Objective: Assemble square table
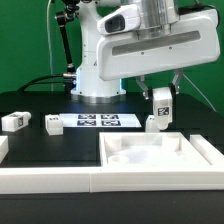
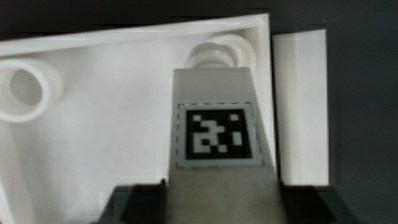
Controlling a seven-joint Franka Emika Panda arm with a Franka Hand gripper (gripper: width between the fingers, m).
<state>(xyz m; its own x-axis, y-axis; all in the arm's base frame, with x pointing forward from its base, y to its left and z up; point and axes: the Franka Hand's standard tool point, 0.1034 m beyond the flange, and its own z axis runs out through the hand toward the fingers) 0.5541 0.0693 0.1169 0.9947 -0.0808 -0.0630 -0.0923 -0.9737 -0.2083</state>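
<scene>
My gripper (image 1: 160,93) is shut on a white block leg (image 1: 160,110) with a black-and-white tag, and holds it upright just above the far rim of the square table top (image 1: 150,158). In the wrist view the leg (image 2: 221,130) runs out from between the dark fingers (image 2: 139,205), tag facing the camera. Under it lies the white tray-like top (image 2: 107,120), with round sockets at its corners (image 2: 25,90). Two more tagged legs (image 1: 15,121) (image 1: 50,124) lie on the black table at the exterior view's left.
The marker board (image 1: 100,121) lies flat in front of the robot's base (image 1: 98,85). A long white border wall (image 1: 60,180) runs along the near edge of the table. Black cables hang behind the base.
</scene>
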